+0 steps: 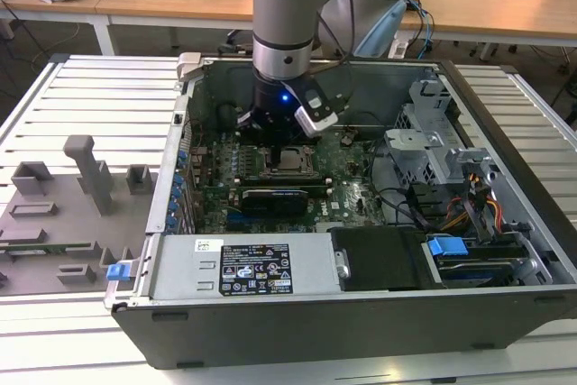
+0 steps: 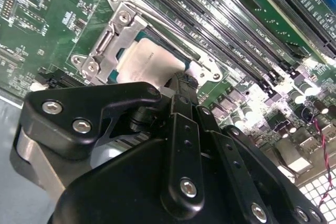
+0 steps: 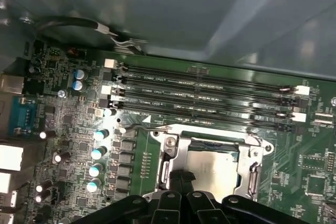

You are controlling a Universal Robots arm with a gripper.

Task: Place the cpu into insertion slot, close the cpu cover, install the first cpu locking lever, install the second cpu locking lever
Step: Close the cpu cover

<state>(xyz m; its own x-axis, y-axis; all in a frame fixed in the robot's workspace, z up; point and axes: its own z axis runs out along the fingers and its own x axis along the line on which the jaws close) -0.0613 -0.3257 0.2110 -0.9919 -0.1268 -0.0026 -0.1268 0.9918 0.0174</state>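
1. The cpu (image 3: 212, 163) lay silver face up in the slot (image 1: 290, 161), mid-board.
2. The cover (image 2: 105, 45) lay flat around it, seemingly closed.
3. The gripper (image 3: 182, 179), tips pressed together and holding nothing, sat at the cover's edge; I could not tell if it touched.
4. Likely step: the lever (image 3: 143, 127) beside the cover, which would need a steady push down under its hook.

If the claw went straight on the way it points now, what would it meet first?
Most likely the cpu cover, at the edge nearest the claw, or the silver face of the cpu just inside it. The tip is right over that border, and depth is hard to judge.
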